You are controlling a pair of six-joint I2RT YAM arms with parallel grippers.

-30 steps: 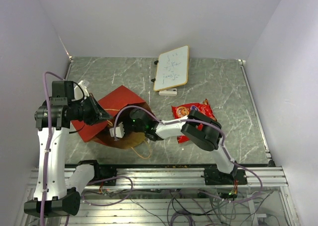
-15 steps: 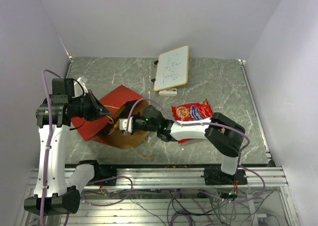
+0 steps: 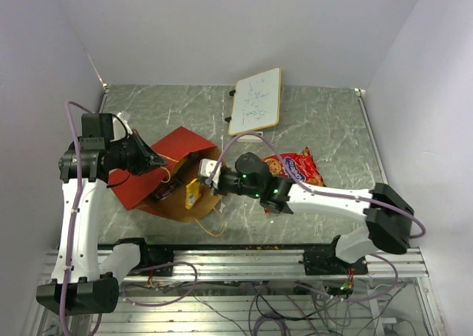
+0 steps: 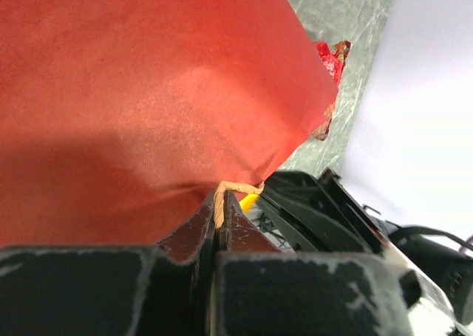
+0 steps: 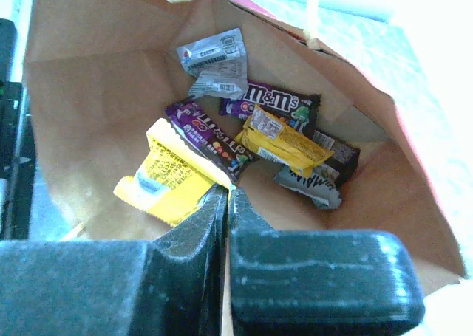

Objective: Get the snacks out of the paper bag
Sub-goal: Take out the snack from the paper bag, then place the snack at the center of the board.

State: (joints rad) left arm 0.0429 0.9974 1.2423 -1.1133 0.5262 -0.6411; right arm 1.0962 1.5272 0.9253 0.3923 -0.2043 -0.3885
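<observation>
The paper bag [image 3: 171, 153] lies on its side, red outside, brown mouth facing the table's front. My left gripper [image 3: 157, 161] is shut on its twisted paper handle [image 4: 220, 197], with the bag's red wall [image 4: 148, 92] just ahead. My right gripper [image 3: 199, 182] is at the bag's mouth, shut on the edge of a yellow snack packet [image 5: 164, 177] that also shows in the top view [image 3: 192, 194]. Inside lie a silver packet [image 5: 214, 57], a brown candy bag [image 5: 279, 103], a purple bar [image 5: 209, 139], a yellow bar [image 5: 287, 145] and a grey wrapper [image 5: 310, 186]. The red cookie packet [image 3: 293, 166] lies on the table to the right.
A small whiteboard [image 3: 256, 101] lies at the back middle with a white eraser [image 3: 250, 136] at its near edge. The bag's second loop handle [image 3: 214, 221] trails toward the front rail. The grey walls close in on the left, back and right.
My right gripper has drawn back from deep in the bag to its mouth, bringing the yellow packet with it. The right arm's elbow has swung out to the right. My left gripper has shifted slightly with the handle.
</observation>
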